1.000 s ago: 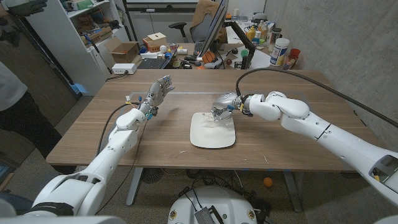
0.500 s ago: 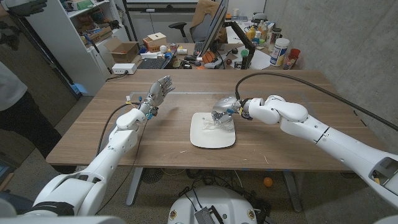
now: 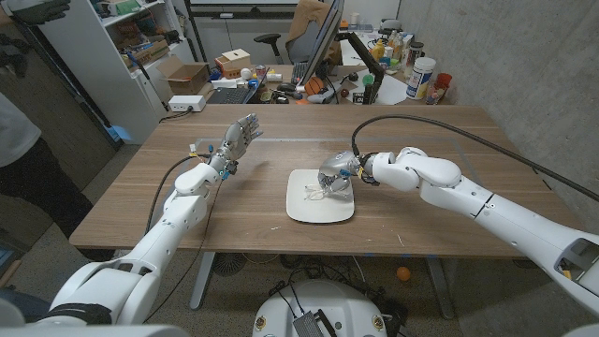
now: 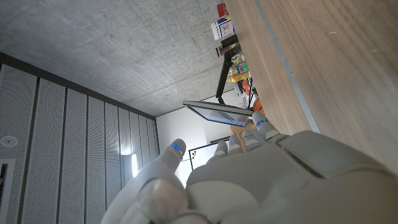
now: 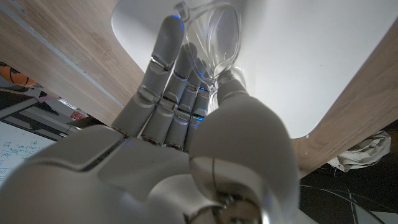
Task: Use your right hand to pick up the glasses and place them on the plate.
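Now my right hand [image 3: 335, 175] has drifted down over the white plate [image 3: 301, 208], still pinching the clear glasses [image 3: 316, 192], which hang just above it, so release looks close.

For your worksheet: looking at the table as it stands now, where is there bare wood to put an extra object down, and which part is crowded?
Bare wood lies right of the plate toward the table edge by the concrete wall, along the far edge, and between the left hand and the plate. It is crowded over the plate, where the right hand holds the glasses.
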